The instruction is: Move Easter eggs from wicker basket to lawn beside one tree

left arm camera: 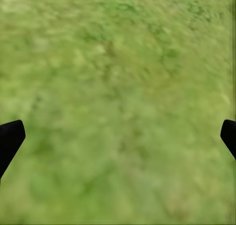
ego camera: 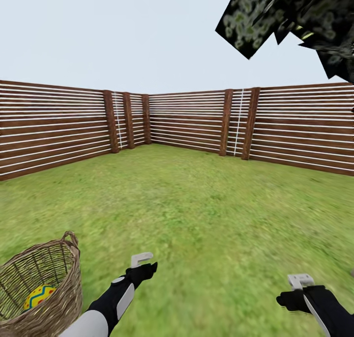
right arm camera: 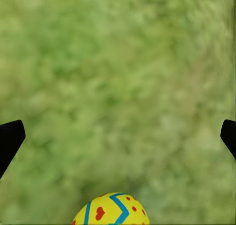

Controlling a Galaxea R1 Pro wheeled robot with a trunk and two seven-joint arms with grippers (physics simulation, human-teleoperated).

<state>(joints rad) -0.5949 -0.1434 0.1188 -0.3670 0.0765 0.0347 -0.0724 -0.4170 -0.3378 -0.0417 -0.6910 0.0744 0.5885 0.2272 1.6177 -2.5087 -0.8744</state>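
Observation:
The wicker basket (ego camera: 66,293) stands at the lower left of the head view, and one yellow Easter egg (ego camera: 39,296) with zigzag bands lies inside it. My left gripper (ego camera: 145,267) hovers over grass just right of the basket. In the left wrist view that gripper (left arm camera: 118,141) is open, with only lawn between its black fingertips (left arm camera: 10,139). My right gripper (ego camera: 291,297) hangs low at the right. In the right wrist view it (right arm camera: 118,141) is open, and a second egg (right arm camera: 111,210) sits on the grass, touching neither fingertip (right arm camera: 10,139). The dark crown of the tree (ego camera: 275,17) shows at the upper right; its trunk is out of view.
The lawn (ego camera: 196,204) stretches ahead to a brown slatted wooden fence (ego camera: 187,121) that closes off the garden on the left, far and right sides.

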